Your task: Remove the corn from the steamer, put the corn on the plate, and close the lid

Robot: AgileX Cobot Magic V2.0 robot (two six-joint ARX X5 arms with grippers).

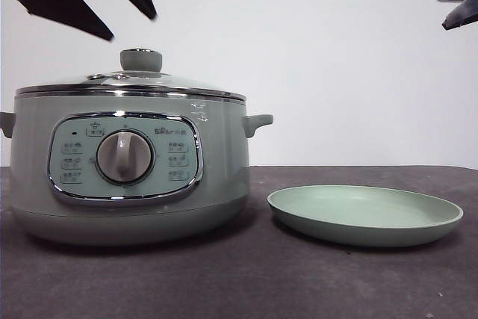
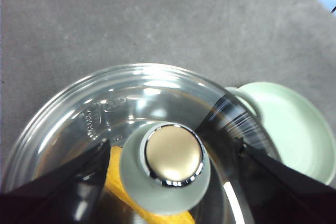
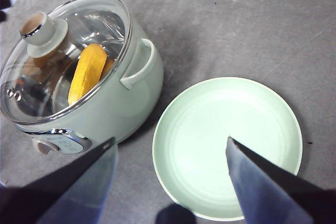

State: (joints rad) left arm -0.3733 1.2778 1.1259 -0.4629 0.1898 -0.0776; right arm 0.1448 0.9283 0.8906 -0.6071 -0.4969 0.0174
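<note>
The left gripper (image 2: pixel 170 153) hangs above the steamer (image 1: pixel 127 177), its two jaws spread wide with the knob (image 2: pixel 170 163) of the lid (image 2: pixel 147 108) between them and below them; the jaws do not touch the knob, so the pincer is released and holds nothing. The lid sits closed on the steamer. Through the glass, under this gripper and partly hidden behind the knob, the corn (image 3: pixel 86 74) lies inside the pot. The right gripper (image 3: pixel 170 153) is high over the plate (image 3: pixel 210 145), also with jaws apart and empty. The plate is directly below its jaws and lies on the dark table (image 1: pixel 246 282), just beside the steamer but not touching it. From this gripper, the steamer stands off to one side, near one side handle (image 3: pixel 139 64). In the front view both grippers show only as dark tips at the top corners.
</note>
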